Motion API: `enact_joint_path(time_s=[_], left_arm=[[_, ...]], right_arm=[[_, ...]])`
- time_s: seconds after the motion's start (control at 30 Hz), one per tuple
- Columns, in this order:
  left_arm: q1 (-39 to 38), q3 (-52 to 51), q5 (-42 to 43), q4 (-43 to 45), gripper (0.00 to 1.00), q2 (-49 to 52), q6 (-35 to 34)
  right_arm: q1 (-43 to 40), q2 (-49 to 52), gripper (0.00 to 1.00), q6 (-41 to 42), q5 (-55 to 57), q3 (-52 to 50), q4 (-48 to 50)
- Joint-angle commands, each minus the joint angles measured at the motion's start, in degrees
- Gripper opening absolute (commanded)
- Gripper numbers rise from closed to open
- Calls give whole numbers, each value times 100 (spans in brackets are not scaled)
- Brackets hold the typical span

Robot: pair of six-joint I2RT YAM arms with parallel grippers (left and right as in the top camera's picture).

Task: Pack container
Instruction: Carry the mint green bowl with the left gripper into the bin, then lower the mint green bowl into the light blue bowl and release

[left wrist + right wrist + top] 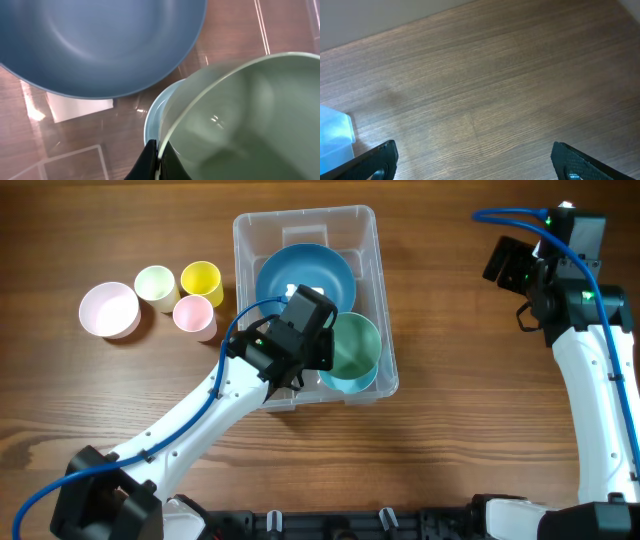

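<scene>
Part-packed: large clear plastic rectangular container (368,235); left end effector (159,152) prob. clamped on pale green round bowl (240,125) inside; right end effector (472,155) apart; 3 small pastel cups (201,278) and a pink bowl upper left, to go.

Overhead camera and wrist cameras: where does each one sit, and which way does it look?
Overhead: above the table, looking straight down at the container, cups, left arm, right arm.
Left wrist: low over the container, facing down at blue bowl and green bowl; left gripper pinches the green rim.
Right wrist: away right, facing down at the wood table; right gripper open at the bottom corners.
Shared: overhead and left wrist both show the bowls.
</scene>
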Motion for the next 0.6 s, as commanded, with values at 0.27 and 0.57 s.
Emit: enact_joint_path(time_s=[0.27,0.57], left_arm=[[35,76,-153,0,56,-24,107],[1394,111,-634,-188,52,-730,-262]], right_arm=[[7,39,100,70,79,50,11],[7,39,100,70,79,50,11]])
